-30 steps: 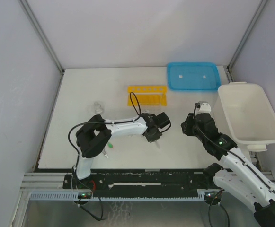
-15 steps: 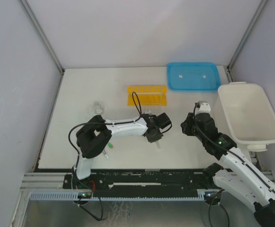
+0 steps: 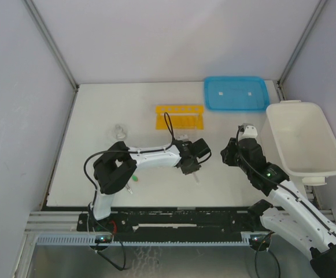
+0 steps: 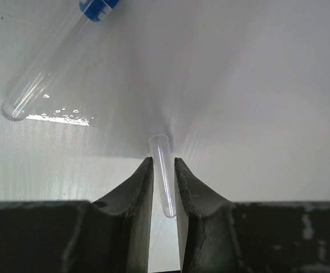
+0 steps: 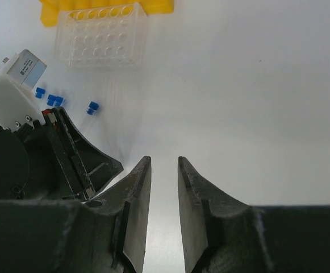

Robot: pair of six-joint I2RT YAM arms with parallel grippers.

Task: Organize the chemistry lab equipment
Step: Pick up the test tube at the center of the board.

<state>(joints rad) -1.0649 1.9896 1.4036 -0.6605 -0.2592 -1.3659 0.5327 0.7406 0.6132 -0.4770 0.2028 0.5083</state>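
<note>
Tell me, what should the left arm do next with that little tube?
Probably leave it on the table and lift the left gripper away, still open: the small tube sits between its fingers, which look slightly apart from it, while the table is right below.

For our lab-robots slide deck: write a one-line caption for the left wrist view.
Left gripper straddles a clear tube on the table, a blue-capped tube lying nearby.
</note>
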